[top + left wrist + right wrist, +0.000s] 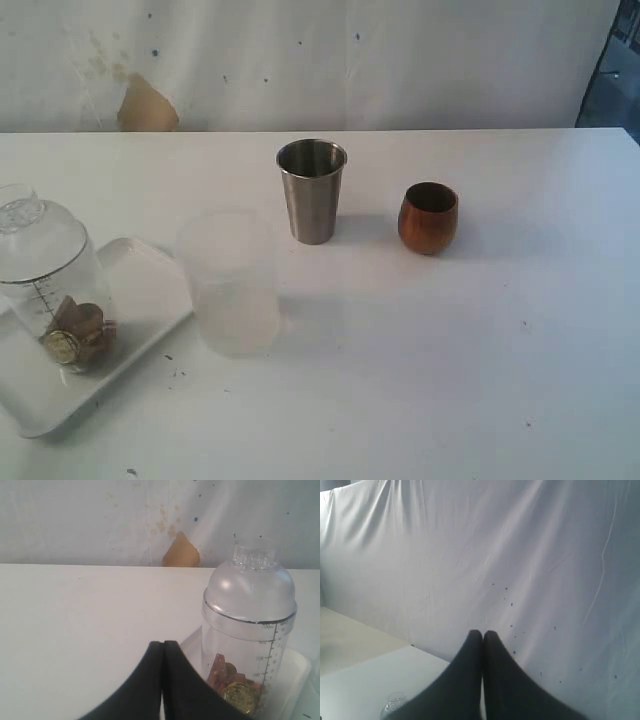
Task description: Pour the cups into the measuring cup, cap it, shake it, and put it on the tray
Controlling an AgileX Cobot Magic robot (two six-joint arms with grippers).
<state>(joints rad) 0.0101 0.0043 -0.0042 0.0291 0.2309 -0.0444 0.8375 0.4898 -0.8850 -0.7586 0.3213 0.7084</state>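
- the measuring cup (55, 285), capped and holding brown bits, is standing upright on the tray (150, 280) by the desk's left edge
- the left claw (163, 647) is pressing its jaws together on nothing, close to that cup; a sideways swing is risking tipping it over
- the right claw (483, 635) is showing jaws touching, gripping nothing
- the frosted cup (232, 285) is crowding the tray's rim; the steel tumbler (311, 192) and wooden cup (428, 217) are standing nearer the far edge
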